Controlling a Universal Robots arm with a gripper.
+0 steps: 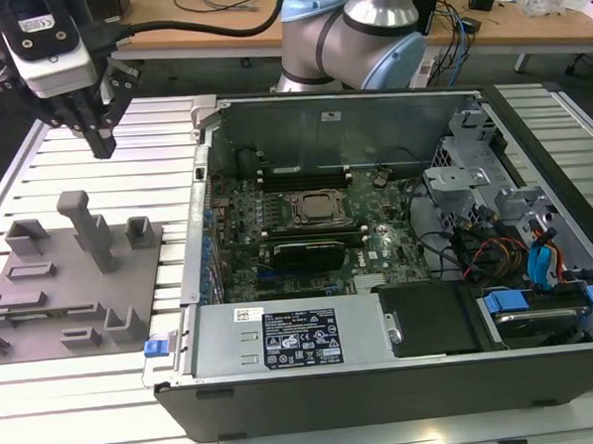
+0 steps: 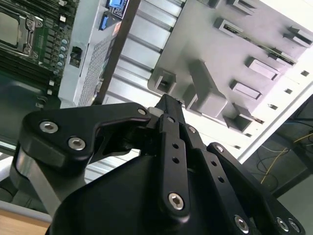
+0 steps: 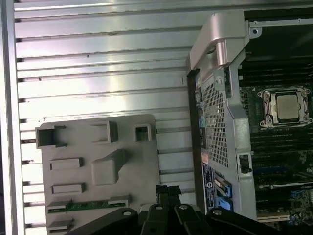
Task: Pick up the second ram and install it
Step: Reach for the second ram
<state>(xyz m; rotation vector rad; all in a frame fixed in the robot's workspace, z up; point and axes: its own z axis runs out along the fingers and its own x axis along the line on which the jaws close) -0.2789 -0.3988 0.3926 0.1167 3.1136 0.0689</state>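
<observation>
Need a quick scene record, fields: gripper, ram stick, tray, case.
gripper: gripper shut, holding nothing, in the air near the tray, outside the case
ram stick: green ram stick sitting in a tray slot, not touched
tray: grey tray on the slatted table, to the exterior view's left of the case
case: computer case open, processor socket exposed

A robotics lab: a slotted aluminium tabletop [image 1: 74, 154] carries an opened computer case [image 1: 385, 401], with cable-strewn wooden desks [image 1: 216, 22] at the far side.
</observation>
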